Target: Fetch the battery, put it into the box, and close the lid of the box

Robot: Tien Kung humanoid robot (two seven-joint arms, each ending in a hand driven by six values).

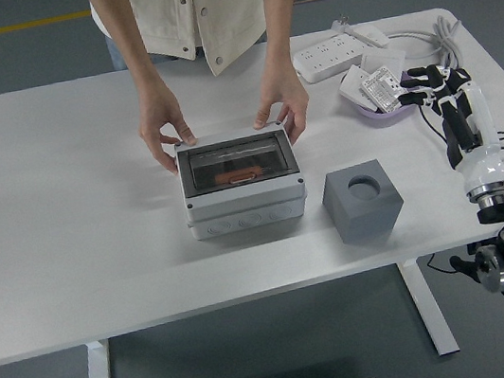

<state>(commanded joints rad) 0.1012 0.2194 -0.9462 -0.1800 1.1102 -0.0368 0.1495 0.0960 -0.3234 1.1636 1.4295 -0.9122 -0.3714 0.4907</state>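
A grey box [244, 195] with a shut clear lid stands mid-table. An orange battery [239, 176] shows through the lid, inside the box. A person at the far side holds the box's back corners with both hands [164, 131]. My right hand [436, 87] is open and empty, fingers spread, just right of a purple dish [380, 107] at the table's right. My left arm is out of view.
A grey cube [362, 201] with a round hole on top stands right of the box. The purple dish holds white packets [380, 87]. A white power strip [339, 52] and cables [443, 34] lie at the back right.
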